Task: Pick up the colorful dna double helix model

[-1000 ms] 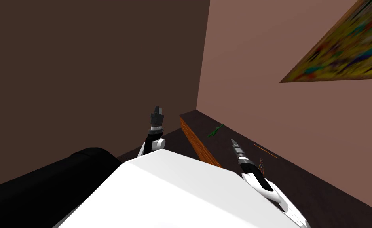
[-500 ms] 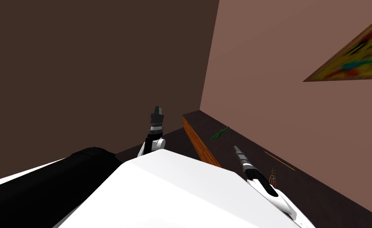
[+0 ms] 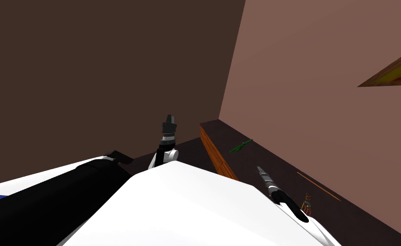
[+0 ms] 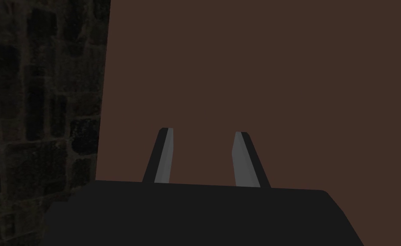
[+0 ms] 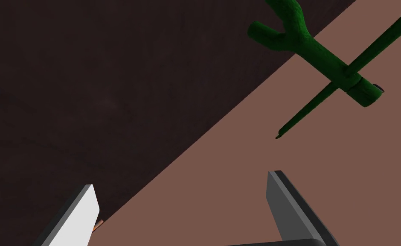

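The DNA model (image 3: 307, 204) is a small upright piece with red, green and orange bits, standing on a dark cabinet top (image 3: 280, 171) by the pinkish wall. It stands close beside my right forearm, well behind the fingertips. My right gripper (image 3: 260, 168) reaches out over the cabinet top past the model. In the right wrist view this gripper (image 5: 182, 181) is open with nothing between its fingers, and it points at a green forked object (image 5: 319, 55). My left gripper (image 3: 169, 117) is raised in front of the dark brown wall, open and holding nothing (image 4: 202, 132).
The green forked object (image 3: 242, 146) lies further along the cabinet top, and a thin orange stick (image 3: 319, 186) lies near the wall. The cabinet front (image 3: 212, 156) is orange-brown wood. A rounded black shape (image 3: 46, 200) and a white surface (image 3: 24, 181) lie at my left.
The whole head view has swung, sliding cabinet, model and painting to the right: my own turn. The right arm stayed over the cabinet beside the model. The left arm has not moved.
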Motion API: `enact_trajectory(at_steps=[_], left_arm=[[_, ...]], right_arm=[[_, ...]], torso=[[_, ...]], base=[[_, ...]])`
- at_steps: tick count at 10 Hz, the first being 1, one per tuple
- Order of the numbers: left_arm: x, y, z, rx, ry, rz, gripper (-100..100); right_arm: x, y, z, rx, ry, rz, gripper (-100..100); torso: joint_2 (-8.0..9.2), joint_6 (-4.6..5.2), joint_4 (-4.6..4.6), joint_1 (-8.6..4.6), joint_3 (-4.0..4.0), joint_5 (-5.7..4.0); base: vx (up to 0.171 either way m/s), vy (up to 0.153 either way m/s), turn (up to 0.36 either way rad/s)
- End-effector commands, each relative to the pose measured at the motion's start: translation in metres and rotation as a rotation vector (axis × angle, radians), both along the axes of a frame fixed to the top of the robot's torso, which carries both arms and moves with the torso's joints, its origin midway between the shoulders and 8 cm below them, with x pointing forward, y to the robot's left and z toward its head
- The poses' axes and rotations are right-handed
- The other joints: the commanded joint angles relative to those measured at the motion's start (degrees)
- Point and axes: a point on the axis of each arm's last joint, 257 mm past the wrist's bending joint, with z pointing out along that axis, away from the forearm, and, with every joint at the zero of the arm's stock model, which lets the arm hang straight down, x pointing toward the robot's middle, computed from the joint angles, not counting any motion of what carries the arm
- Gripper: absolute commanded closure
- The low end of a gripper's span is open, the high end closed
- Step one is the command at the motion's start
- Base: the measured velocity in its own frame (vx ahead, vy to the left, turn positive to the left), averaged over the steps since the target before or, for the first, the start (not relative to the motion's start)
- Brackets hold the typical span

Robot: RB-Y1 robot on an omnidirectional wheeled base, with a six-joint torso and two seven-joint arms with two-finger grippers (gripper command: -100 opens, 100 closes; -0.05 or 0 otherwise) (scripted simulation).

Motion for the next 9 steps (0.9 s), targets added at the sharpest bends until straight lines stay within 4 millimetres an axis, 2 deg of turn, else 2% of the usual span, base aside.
enact_trajectory(at_steps=[1,2,3,4,5,6,7,8,9], left_arm=[[0.000,0.000,0.000,0.000,0.000,0.000,0],[0.000,0.000,0.000,0.000,0.000,0.000,0],[0.000,0.000,0.000,0.000,0.000,0.000,0],[0.000,0.000,0.000,0.000,0.000,0.000,0],[0.000,0.000,0.000,0.000,0.000,0.000,0],[0.000,0.000,0.000,0.000,0.000,0.000,0],[0.000,0.000,0.000,0.000,0.000,0.000,0],[0.000,0.000,0.000,0.000,0.000,0.000,0],[0.000,0.000,0.000,0.000,0.000,0.000,0]], right_arm=[[-0.012,-0.015,-0.010,-0.013,0.041,-0.015,-100],[-0.018,-0.018,-0.014,-0.013,0.054,-0.024,-100],[-0.038,-0.036,-0.025,-0.037,0.121,-0.046,-100],[-0.043,-0.039,-0.028,-0.037,0.131,-0.053,-100],[-0.067,-0.058,-0.039,-0.060,0.201,-0.080,-100],[-0.069,-0.059,-0.039,-0.061,0.204,-0.083,-100],[-0.090,-0.075,-0.046,-0.082,0.266,-0.105,-100],[-0.095,-0.078,-0.048,-0.083,0.275,-0.112,-100],[-0.121,-0.095,-0.055,-0.103,0.343,-0.140,-100]], torso=[[0.00,0.00,0.00,0.00,0.00,0.00],[0.00,0.02,0.00,-0.01,0.00,0.00],[-0.02,0.03,-0.01,0.01,-0.01,0.00],[-0.02,0.00,0.00,0.01,-0.01,0.00],[-0.02,0.02,0.00,0.00,-0.01,0.00],[0.00,0.01,0.00,-0.03,0.00,0.00],[0.00,0.02,0.00,-0.03,0.00,-0.01],[0.00,0.00,0.00,-0.04,0.00,-0.01],[0.00,0.03,0.00,-0.03,0.00,-0.01]], base=[[-0.015,-0.016,0.088],[-0.005,-0.008,-0.004],[-0.009,-0.010,0.140],[-0.010,-0.015,0.115],[-0.015,-0.023,0.143],[-0.015,-0.022,0.081],[-0.018,-0.020,0.147],[-0.015,-0.023,0.068],[-0.018,-0.024,0.124]])
